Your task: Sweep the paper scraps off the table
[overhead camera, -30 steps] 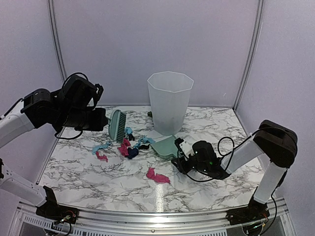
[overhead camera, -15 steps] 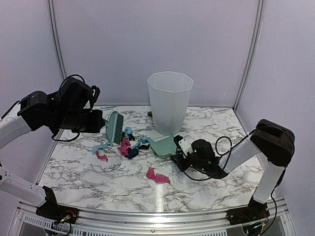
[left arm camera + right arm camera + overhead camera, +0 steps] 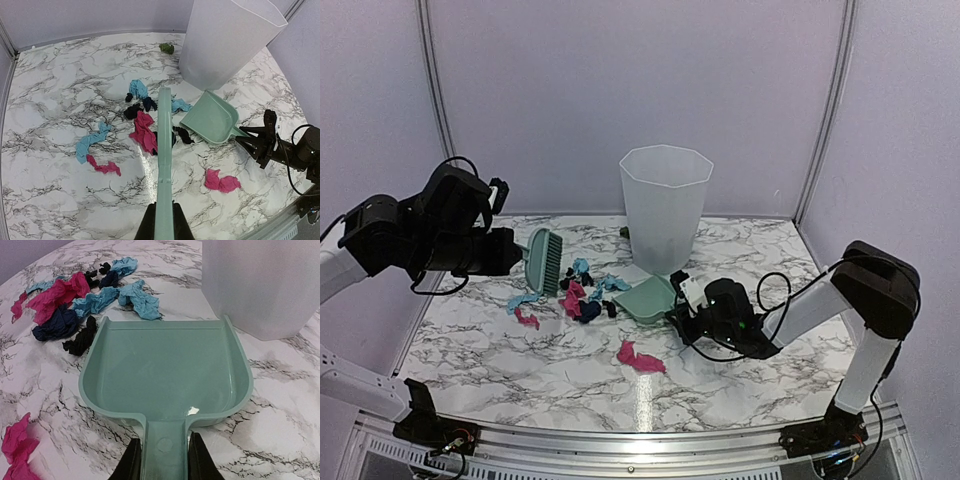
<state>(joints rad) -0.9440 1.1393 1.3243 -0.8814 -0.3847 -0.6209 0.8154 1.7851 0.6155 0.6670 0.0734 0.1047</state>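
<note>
No readable text — none anywhere.

Table [image 3: 490,365]: flat, white marble pattern with grey-black veins.
Paper scraps [image 3: 582,298]: crumpled magenta, light blue and navy-black bits, most bunched mid-table.
Blue strip [image 3: 526,299]: long, twisted, left of the bunch, just beside a small magenta bit [image 3: 527,319].
Lone magenta scrap [image 3: 640,357]: apart, nearer the front edge.

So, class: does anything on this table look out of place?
One crumpled magenta paper scrap lies alone toward the front, apart from the cluster of scraps near the mouth of the mint-green plastic dustpan.
</note>
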